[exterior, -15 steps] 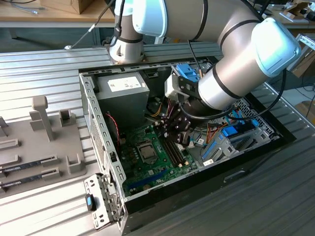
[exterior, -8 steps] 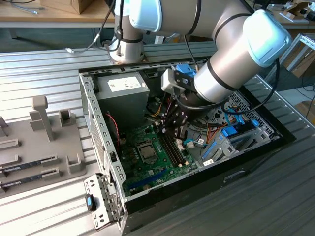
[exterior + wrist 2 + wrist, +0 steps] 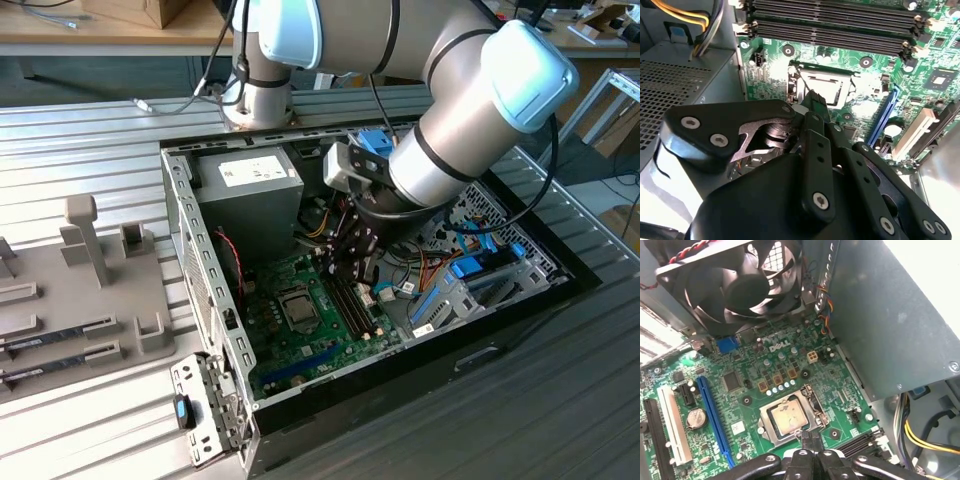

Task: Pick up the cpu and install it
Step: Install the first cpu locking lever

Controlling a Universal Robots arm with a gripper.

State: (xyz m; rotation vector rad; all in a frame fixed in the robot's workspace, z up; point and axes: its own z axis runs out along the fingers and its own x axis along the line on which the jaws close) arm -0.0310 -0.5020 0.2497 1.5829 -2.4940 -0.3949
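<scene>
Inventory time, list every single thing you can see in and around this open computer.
computer case: one, grey metal, side open, on the ribbed bench
motherboard: one, green, on the case floor
CPU socket: one, metal frame, mid motherboard, a pale square plate lying in it
memory slots: several, black, beside the socket
power supply: one, grey, rear corner of the case
case fan: one, black, at the case wall
drive carriers: blue, at the exterior view's right of the case
fixture tray: one, grey, the exterior view's left
memory sticks: two, dark, on the tray
arm: one, grey, reaching into the case
gripper: one, black, fingertips together, just above the socket
</scene>
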